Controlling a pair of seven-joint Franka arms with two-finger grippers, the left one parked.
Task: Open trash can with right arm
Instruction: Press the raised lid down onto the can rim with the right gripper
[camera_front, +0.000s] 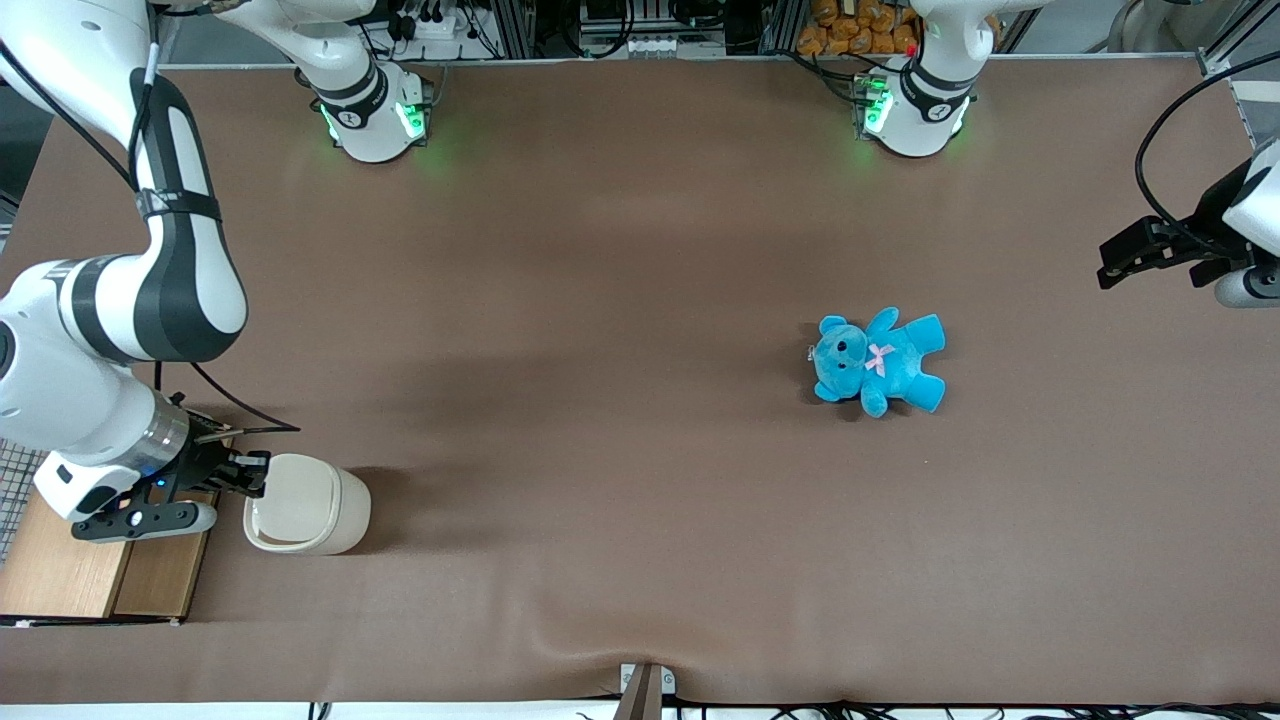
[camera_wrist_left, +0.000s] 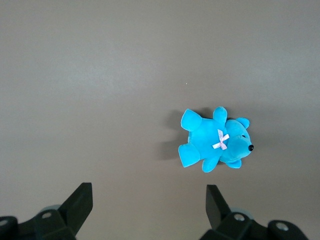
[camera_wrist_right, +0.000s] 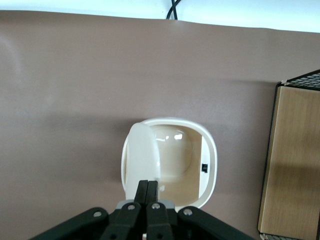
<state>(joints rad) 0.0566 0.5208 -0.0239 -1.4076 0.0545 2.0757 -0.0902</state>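
End effector (camera_front: 252, 473) of the right arm (camera_front: 120, 300) sits at the working arm's end of the surface, right at the trash can's upper edge, fingers (camera_wrist_right: 151, 192) pressed together with no gap showing. In the wrist view their tips meet the edge of the lid (camera_wrist_right: 142, 155); can't tell if a sliver of lid is pinched between them. Then largest to smallest: brown surface (camera_front: 620, 300) carries everything. Wooden box (camera_front: 95, 565) with wire mesh sits just beside the trash can, under the wrist. Trash can (camera_front: 310, 505) is cream-white and stands near the edge of the surface closest to the front camera. Its lid is swung up on edge, mouth open, smooth hollow interior (camera_wrist_right: 177, 160) visible with a small dark mark on the inner wall. Blue teddy bear (camera_front: 880, 360) with a pale pink bow lies flat well apart from the can, toward the parked arm's end.
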